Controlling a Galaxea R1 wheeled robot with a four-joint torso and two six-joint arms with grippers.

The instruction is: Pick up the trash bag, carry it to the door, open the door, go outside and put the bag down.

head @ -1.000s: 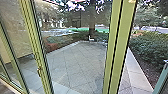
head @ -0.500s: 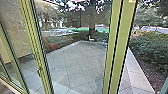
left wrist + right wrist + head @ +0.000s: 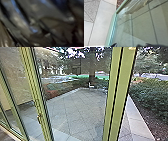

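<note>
Item, left arm: the trash bag, dark, glossy, crumpled, close against the wrist camera. It lies on my left arm's side, that arm being the nearer. Long axis: cannot be told. Left end effector: whether clamped on the bag or apart, I cannot tell.

Item, left of the head view: a green post bearing a handle.

Item, middle: the paved yard, beyond glass.

Item, right of middle: a pair of green uprights, leaning; further right, a hedge along a pale kerb.

Item, right arm: the right end effector, its two dark tips well apart, clamped on nothing that I can see. Just beside one tip is the pale green edge of the glass door. The coming move turns on this, I judge: door with the right arm, bag with the left.

Difference noted: the teal strip at the head view's lower right corner is gone; posts and paving keep their places. I take the door to be swinging.
</note>
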